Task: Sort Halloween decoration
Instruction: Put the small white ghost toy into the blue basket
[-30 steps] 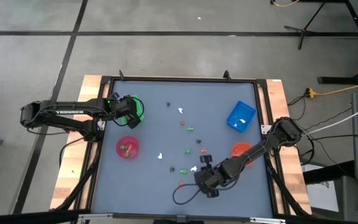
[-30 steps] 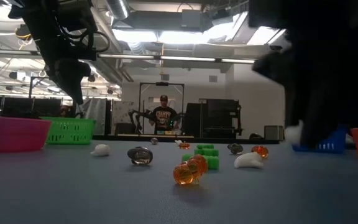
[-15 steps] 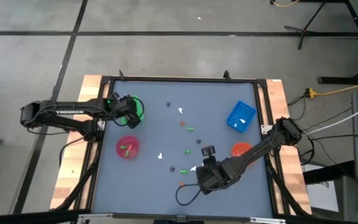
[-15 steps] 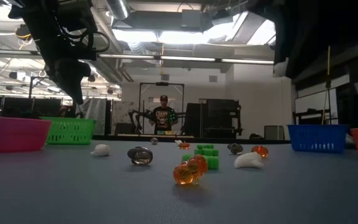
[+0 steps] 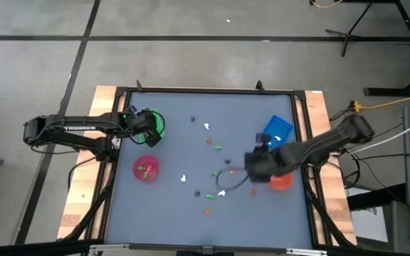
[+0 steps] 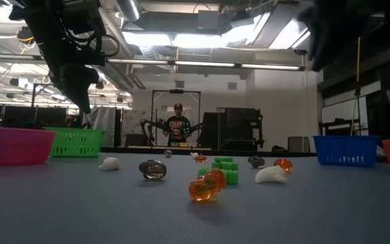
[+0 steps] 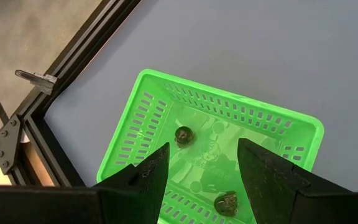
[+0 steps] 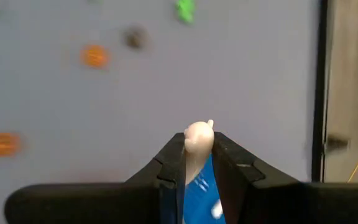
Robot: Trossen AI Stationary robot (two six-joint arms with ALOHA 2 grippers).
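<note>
We saw the right gripper (image 8: 197, 163) pinching a white figure (image 8: 197, 138) near the blue tray (image 5: 277, 131). The left gripper (image 7: 204, 163) hung part open over the green tray (image 7: 146, 127).

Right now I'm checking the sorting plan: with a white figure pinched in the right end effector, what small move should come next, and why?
Probably carry on toward the blue tray and release there. The right end effector is shut on a white figure, with blue showing just beyond its fingers, and the tray already holds something white. The left end effector hangs open above the green tray.
</note>
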